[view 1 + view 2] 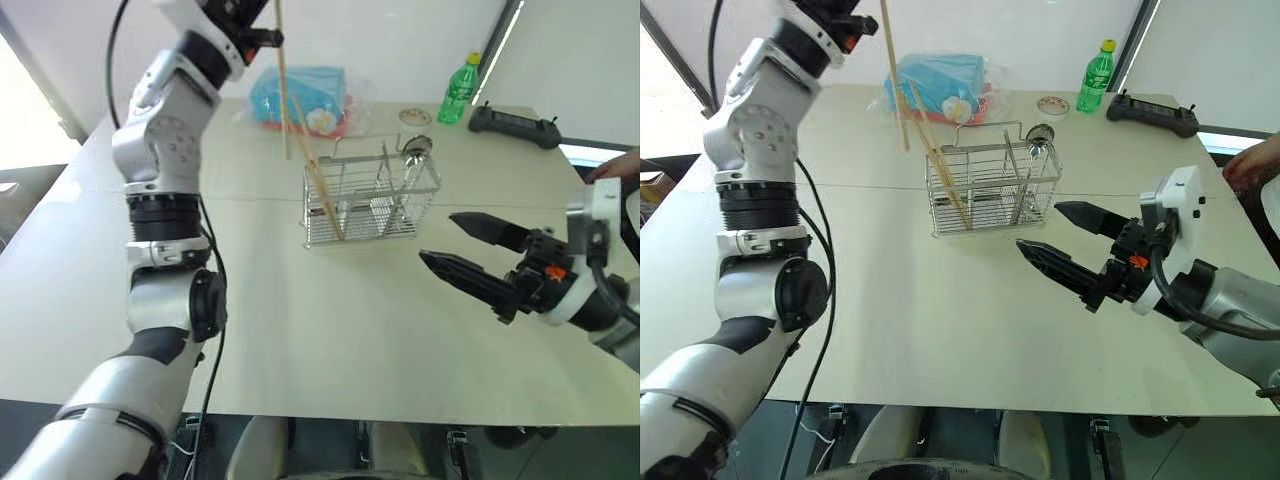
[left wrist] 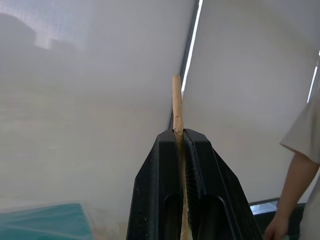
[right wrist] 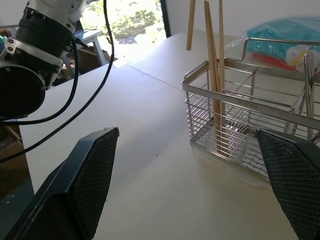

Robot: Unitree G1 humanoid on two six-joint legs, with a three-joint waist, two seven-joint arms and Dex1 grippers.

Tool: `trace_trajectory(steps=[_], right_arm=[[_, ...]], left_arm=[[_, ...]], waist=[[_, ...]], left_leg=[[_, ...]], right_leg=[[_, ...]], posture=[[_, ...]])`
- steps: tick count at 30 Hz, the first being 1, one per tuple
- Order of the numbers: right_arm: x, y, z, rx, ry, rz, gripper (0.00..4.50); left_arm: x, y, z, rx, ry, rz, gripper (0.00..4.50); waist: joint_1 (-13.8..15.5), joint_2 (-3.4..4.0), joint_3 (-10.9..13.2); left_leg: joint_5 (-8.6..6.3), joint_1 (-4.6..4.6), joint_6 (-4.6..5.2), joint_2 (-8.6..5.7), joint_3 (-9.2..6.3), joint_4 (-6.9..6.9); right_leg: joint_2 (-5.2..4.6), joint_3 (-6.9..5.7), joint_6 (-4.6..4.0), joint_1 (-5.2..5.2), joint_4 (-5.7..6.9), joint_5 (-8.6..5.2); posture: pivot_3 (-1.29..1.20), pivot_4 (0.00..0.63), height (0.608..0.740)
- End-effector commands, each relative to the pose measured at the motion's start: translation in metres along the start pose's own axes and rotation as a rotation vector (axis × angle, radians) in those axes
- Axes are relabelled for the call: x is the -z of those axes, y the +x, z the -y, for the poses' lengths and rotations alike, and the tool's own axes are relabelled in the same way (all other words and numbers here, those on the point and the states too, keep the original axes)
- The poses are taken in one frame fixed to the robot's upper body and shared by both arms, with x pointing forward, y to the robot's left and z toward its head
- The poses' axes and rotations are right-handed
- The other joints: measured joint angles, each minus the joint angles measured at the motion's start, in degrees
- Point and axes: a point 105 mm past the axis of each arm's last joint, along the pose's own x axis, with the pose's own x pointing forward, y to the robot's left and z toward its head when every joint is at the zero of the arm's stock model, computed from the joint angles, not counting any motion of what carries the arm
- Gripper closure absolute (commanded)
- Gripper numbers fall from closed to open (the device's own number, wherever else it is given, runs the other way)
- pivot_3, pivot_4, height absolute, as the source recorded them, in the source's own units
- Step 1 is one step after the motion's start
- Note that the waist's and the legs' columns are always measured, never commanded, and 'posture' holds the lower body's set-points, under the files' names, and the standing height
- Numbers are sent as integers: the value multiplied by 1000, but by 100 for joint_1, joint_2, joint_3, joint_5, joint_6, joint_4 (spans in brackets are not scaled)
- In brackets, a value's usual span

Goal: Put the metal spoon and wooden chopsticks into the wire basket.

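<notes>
A pale table point(image 1: 300, 350) holds a wire basket point(image 1: 372, 195) near its middle. The robot's left gripper point(image 1: 262, 38) is raised high above the table, beyond and to the left of the basket. Its two black fingers point(image 2: 165, 175) are pressed together on a single wooden chopstick point(image 1: 282, 90), which runs between them and pokes out past their tips in the left wrist view. Below the fingers the stick hangs almost upright, its lower end in the air just behind the basket's left end, not touching the wires.

Two more chopsticks point(image 1: 322, 185) already stand in the left end of the basket, leaning with their tops toward the raised gripper. A metal spoon point(image 1: 416, 150) stands in the right end of the basket, its round bowl up above the rim.

The right gripper point(image 1: 455, 245) hovers low over the table to the right of the basket, pointing toward it. Its fingers point(image 3: 90, 170) are spread wide and hold nothing; in the right wrist view the basket sits ahead of them, nearer the right-hand finger, with bare table between the tips.

Beyond the basket lie a blue packet point(image 1: 300, 98) in clear plastic, a green bottle point(image 1: 458, 90) and a black controller point(image 1: 515, 124). A person's arm point(image 2: 290, 195) shows at the side in the left wrist view
</notes>
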Motion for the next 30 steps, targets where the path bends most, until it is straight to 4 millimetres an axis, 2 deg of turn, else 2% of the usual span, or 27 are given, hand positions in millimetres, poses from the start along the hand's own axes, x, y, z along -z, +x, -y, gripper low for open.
trace_trajectory(steps=[1, 4, 12, 17, 21, 24, 28, 30], right_arm=[[-12, -3, -4, 13, -40, 40, 0], [-10, -5, -3, 36, -30, 41, 0], [-13, -4, -3, 49, -27, 61, 0], [-17, -5, -2, 49, -33, 69, 0], [-18, -4, -1, 52, -26, 76, 0], [-17, -3, 0, 53, -23, 75, 0], [-16, -2, 2, 53, -16, 70, 0], [-17, -2, 4, 53, -11, 71, 0]], left_arm=[[-26, 12, 16, 56, -3, 90, 4447], [-34, 21, 29, 100, -31, 113, 4447], [20, 20, 54, 160, -49, 43, 4447], [53, 7, 59, 167, 8, -22, 4447], [72, -5, 62, 167, 63, -52, 4447], [78, -10, 61, 148, 52, -56, 3508], [77, -14, 65, 148, -22, -53, 1463], [70, -14, 61, 124, -63, -37, 502]], waist=[[10, 0, 0], [23, -4, 3], [20, 2, -1], [6, 5, 0], [22, 6, -1], [27, 6, -1], [25, 5, 0], [23, 5, 0]], left_leg=[[-1, 0, 2, 0, -1, 0], [-1, -5, 2, 0, -4, 3], [-4, 3, 8, -3, -1, 10], [-5, 1, 9, -1, 0, 3], [-6, -1, 11, -1, 0, 3], [-6, -3, 11, -2, -1, 8], [-6, -4, 11, -2, -2, 12], [-7, -4, 12, -1, -2, 11]], right_leg=[[1, 0, 0, 0, 0, 0], [2, -3, 0, 0, 0, 0], [-5, -2, -4, 17, -13, -3], [-2, -1, -4, 8, -11, -2], [-2, -1, -4, 9, -14, -2], [-4, -1, -9, 11, -16, -5], [-5, -1, -21, 12, -15, -11], [-5, -1, -21, 12, -16, -11]], posture=[[0, 150, 720], [0, 150, 720], [0, 150, 720], [0, 150, 720], [0, 150, 720], [0, 150, 720], [0, 150, 720], [0, 150, 720]])
